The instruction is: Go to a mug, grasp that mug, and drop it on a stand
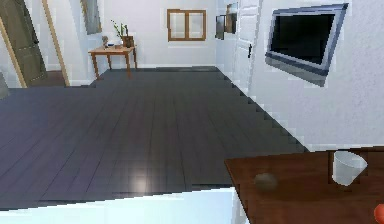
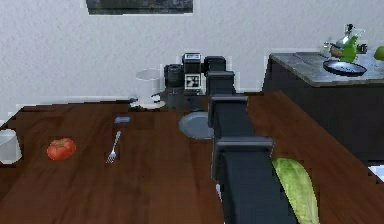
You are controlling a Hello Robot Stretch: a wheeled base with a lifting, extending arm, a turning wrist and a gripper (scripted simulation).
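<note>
Forward view: a white mug (image 1: pixel 348 167) stands on the brown desk (image 1: pixel 300 195) at the lower right, with a dark round lump (image 1: pixel 265 182) to its left. Across the dark floor, a small wooden table (image 1: pixel 112 55) bearing a plant (image 1: pixel 122 33) stands by the far wall. A television (image 1: pixel 305 40) hangs on the right wall.

Arm side view: the mug (image 2: pixel 8 146) sits at the desk's left edge, with a tomato (image 2: pixel 62 148) and a fork (image 2: pixel 113 150) to its right. The arm (image 2: pixel 240 150) reaches across past a grey plate (image 2: pixel 195 125) and a lettuce (image 2: pixel 297 190). The hand (image 2: pixel 168 82) is at the far side, by a whitish vessel (image 2: pixel 150 82), well apart from the mug. I cannot tell the state of its fingers, or whether it holds anything
</note>
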